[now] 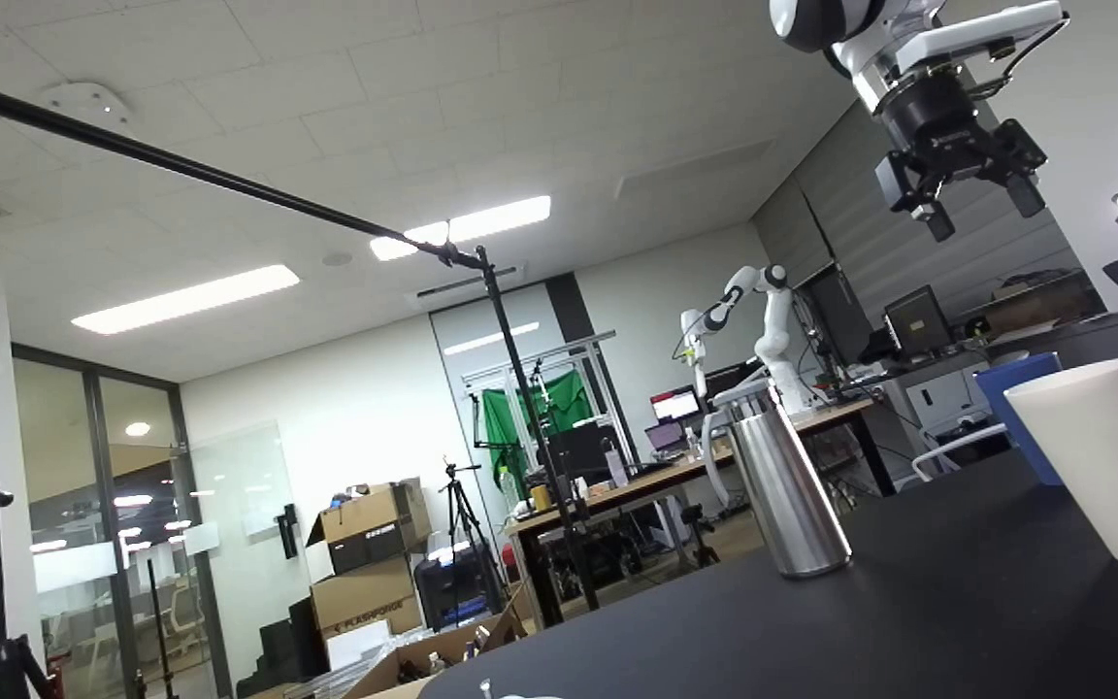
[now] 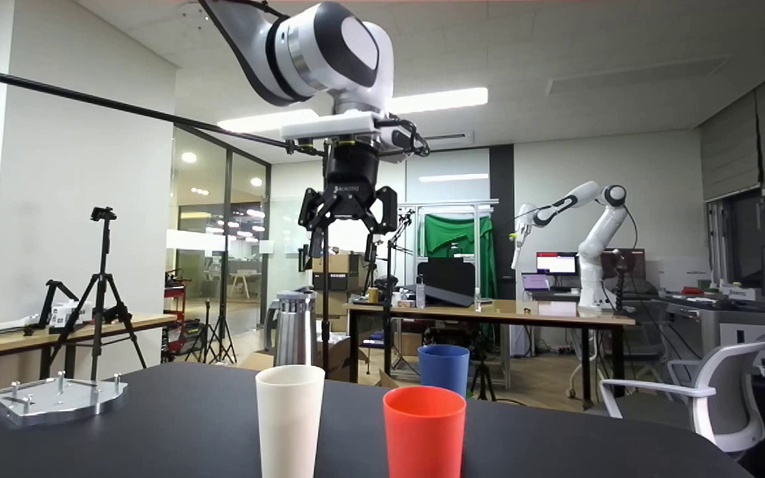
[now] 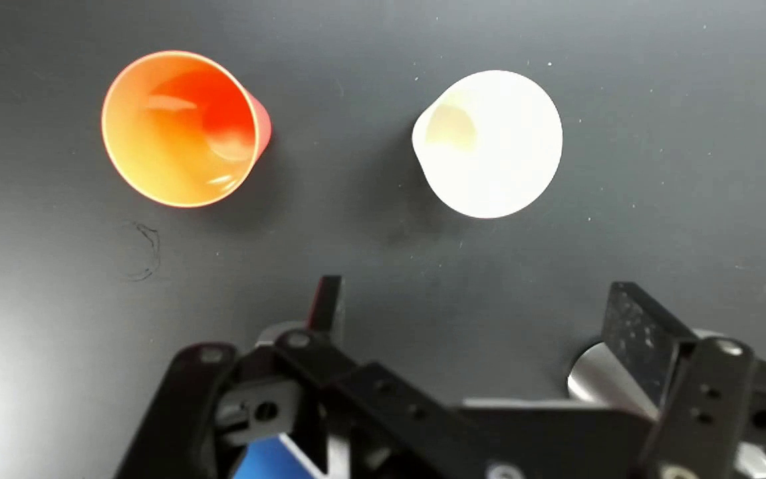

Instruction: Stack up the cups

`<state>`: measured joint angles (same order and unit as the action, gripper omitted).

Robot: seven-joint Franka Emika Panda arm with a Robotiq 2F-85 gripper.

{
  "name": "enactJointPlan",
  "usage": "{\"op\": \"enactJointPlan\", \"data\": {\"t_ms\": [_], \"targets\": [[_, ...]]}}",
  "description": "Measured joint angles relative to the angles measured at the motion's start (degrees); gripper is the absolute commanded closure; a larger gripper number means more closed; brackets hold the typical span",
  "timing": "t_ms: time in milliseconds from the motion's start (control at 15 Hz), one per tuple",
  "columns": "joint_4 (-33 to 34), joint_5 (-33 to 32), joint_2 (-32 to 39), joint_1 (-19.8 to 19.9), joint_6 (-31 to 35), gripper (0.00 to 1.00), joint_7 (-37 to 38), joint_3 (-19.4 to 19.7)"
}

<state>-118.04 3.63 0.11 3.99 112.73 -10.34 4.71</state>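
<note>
Tabletop (image 2: 170, 441) holds blue cup (image 2: 444, 368), empty red cup (image 2: 425, 438), empty white cup (image 2: 289, 425); tool (image 2: 343, 253) gapes wide, unladen.

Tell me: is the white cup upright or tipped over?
Upright: the white cup stands open end up in both exterior views; the wrist view looks down into it.

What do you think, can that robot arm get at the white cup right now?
Probably yes: the open tool hangs above the table, holding nothing, and in the wrist view the white cup stands uncovered, apart from the red cup.
</note>
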Motion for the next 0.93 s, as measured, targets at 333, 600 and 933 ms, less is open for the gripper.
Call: {"op": "enactJointPlan", "data": {"t_ms": [333, 600, 933], "targets": [[0.05, 0.02, 0.04, 0.12, 0.07, 0.0, -0.19, 0.03], [0.05, 0.02, 0.06, 0.13, 0.07, 0.0, -0.25, 0.02], [-2.26, -0.05, 1.98, -0.21, 5.99, 0.0, 0.1, -0.7]]}}
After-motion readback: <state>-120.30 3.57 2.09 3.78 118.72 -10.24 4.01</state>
